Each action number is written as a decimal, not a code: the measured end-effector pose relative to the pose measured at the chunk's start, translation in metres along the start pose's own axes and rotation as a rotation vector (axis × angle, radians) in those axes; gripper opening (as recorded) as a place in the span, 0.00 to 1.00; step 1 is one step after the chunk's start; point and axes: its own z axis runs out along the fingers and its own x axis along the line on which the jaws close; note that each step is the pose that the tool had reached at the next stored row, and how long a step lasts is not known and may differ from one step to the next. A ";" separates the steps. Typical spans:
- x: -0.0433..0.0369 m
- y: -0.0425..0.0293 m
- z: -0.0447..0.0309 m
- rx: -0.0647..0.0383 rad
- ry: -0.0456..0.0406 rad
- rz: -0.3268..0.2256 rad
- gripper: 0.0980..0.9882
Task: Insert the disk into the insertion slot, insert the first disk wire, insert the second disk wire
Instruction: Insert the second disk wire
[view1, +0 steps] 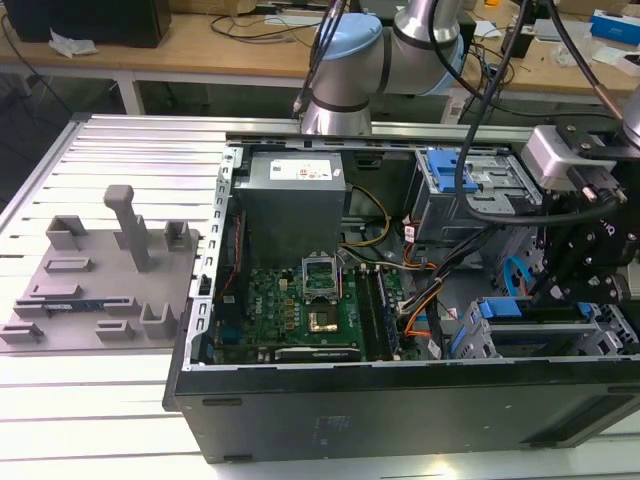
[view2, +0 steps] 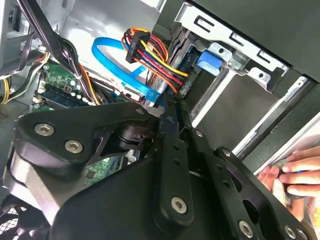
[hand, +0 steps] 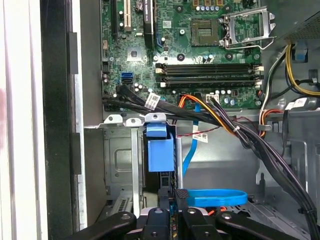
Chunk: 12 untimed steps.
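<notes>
end effector (hand: 175, 202) pinched shut, beside insertion slot (hand: 125, 165) edge

Black tool (hand: 175, 200), blue carrier (hand: 160, 155), green motherboard (hand: 200, 45), grey cage (hand: 117, 160).

I see the gripper (view2: 172, 130) as matt black metal links with bright steel screws; the insertion slot (hand: 120, 165) is dull grey sheet metal, stamped and smooth; the disk (hand: 159, 155) shows me only glossy blue plastic of its carrier; the flat cable (view2: 117, 70) beside it is shiny blue plastic; the motherboard (view1: 300, 315) looks green and lacquered; the case (view1: 400, 410) wall is matt black painted metal; the table (view1: 90, 400) is ribbed pale aluminium.
</notes>
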 end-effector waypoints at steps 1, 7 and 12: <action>0.0000 -0.0001 0.0003 0.000 -0.0009 -0.001 0.07; -0.0001 0.0001 -0.0090 0.000 -0.0045 -0.001 0.22; -0.0013 0.0006 -0.0300 0.000 -0.0046 -0.001 0.14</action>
